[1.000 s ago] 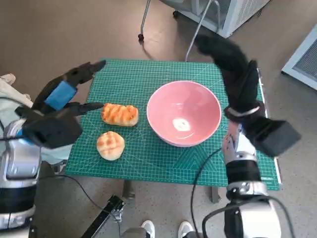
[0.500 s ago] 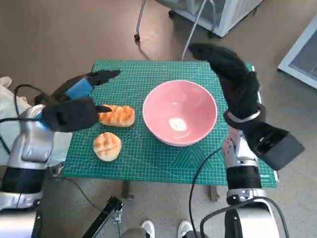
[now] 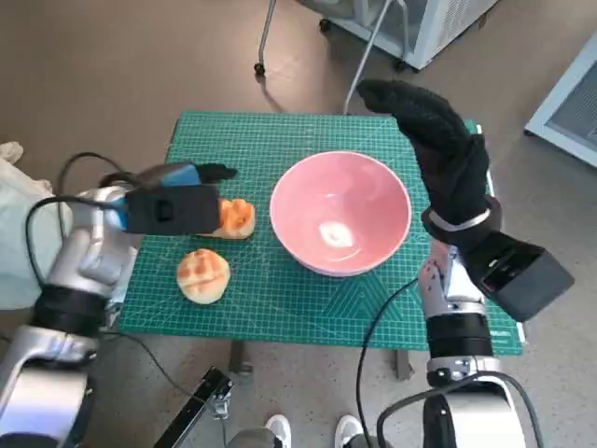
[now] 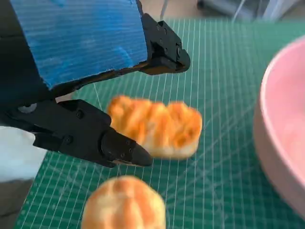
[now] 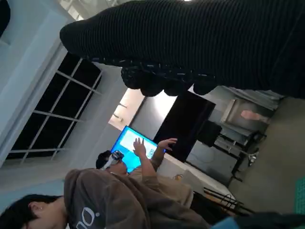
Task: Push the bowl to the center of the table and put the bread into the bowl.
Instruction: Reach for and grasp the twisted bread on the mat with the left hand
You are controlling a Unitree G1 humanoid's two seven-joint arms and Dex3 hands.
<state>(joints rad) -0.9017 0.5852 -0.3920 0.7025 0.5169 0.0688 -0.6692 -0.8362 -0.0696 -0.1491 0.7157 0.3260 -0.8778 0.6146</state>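
Pink bowl [image 3: 340, 213] sits near mat [image 3: 280, 140] middle. Long bread [image 4: 157, 125] just beside bowl, between spread fingers of left hand [image 3: 173, 207], not held. Round bun [image 3: 203, 274] near it on mat. Right hand [image 3: 434, 140] raised beside bowl, fingers spread, holding nothing.

The head view looks steeply down on the green mat [image 3: 308, 280]; the left wrist view sits close behind the left hand [image 4: 81, 71], sharing the long bread [image 4: 157, 126] and pink bowl [image 4: 281, 119]; the right wrist view faces outward past the glove [image 5: 200, 43] into the room
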